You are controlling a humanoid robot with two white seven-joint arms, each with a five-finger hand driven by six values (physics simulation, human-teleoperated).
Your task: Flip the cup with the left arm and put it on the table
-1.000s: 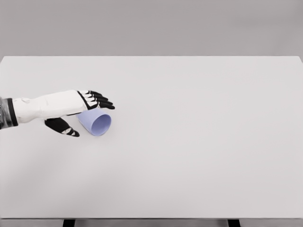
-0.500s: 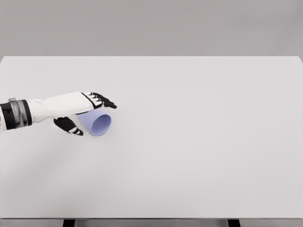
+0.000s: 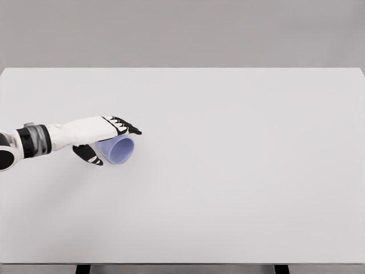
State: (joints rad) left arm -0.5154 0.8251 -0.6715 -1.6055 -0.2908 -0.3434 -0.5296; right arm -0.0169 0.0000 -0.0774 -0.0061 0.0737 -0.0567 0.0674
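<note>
Lavender cup (image 3: 116, 150) lies on its side at the left of the white worktop (image 3: 239, 171), its open mouth facing the camera. My left robot hand (image 3: 101, 137) reaches over it, fingers (image 3: 126, 127) stretched across the top and thumb (image 3: 88, 154) low beside its base; it seems to touch, though I cannot be sure.

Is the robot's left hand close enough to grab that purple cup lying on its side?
Probably yes. The left hand is right at the cup, fingers over it and thumb beside it, nothing in between. Whether it grips yet, I cannot tell.
</note>
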